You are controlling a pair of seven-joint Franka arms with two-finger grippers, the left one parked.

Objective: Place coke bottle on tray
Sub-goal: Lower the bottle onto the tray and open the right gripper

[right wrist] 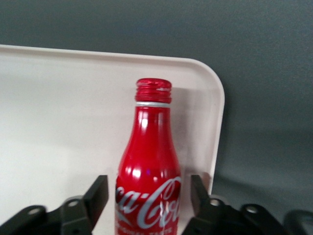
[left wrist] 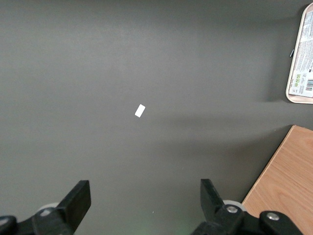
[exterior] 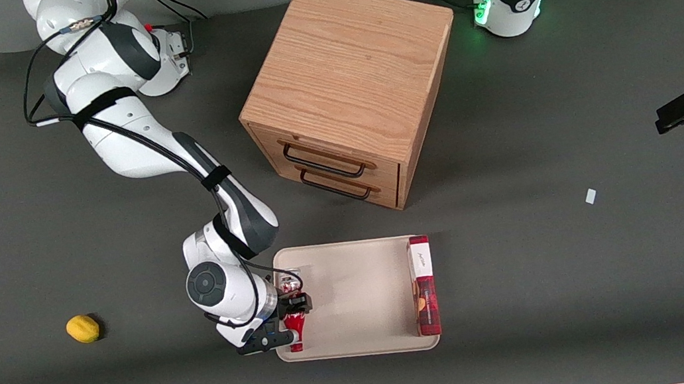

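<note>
The coke bottle [right wrist: 149,156], red with white script and a red cap, lies on the beige tray [right wrist: 58,112] close to a rounded corner. In the front view the coke bottle [exterior: 295,329] lies along the tray's [exterior: 357,297] edge toward the working arm's end, with its cap toward the front camera. My right gripper [right wrist: 147,191] is open. Its fingers [right wrist: 98,196] stand on either side of the bottle's body, with a gap at each side. In the front view the gripper [exterior: 287,323] hangs just over that edge of the tray.
A flat red-and-white box [exterior: 423,285] lies on the tray's end toward the parked arm. The wooden drawer cabinet [exterior: 348,90] stands farther from the front camera than the tray. A yellow lemon [exterior: 83,329] lies toward the working arm's end. A white scrap [exterior: 591,196] lies toward the parked arm's end.
</note>
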